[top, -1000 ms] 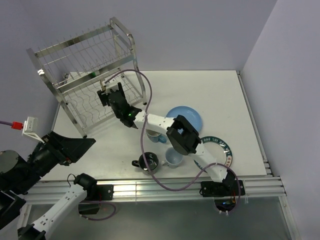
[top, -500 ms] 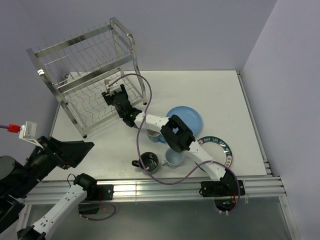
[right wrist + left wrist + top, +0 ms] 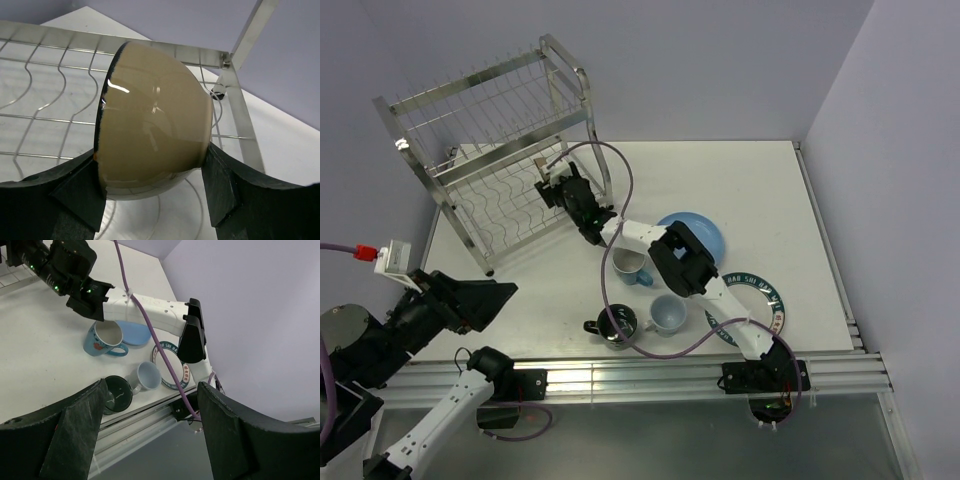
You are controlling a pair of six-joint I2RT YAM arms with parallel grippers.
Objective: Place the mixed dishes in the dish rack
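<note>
Right claw (image 3: 150,190) clamps the black-and-tan bowl (image 3: 155,130) at the dish rack (image 3: 470,100); left claw (image 3: 155,435) gapes, idle. Light-blue plate (image 3: 705,232), white plate (image 3: 765,295), blue mug (image 3: 630,266), dark mug (image 3: 617,323) and pale cup (image 3: 667,315) wait on the bench (image 3: 770,190).

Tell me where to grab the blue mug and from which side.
Likely best: pinch the blue mug by its rim wall, one finger inside and one outside, from above on the side away from its handle. It stands upright, mouth open, and the handle points toward the pale cup, leaving the opposite wall bare.
</note>
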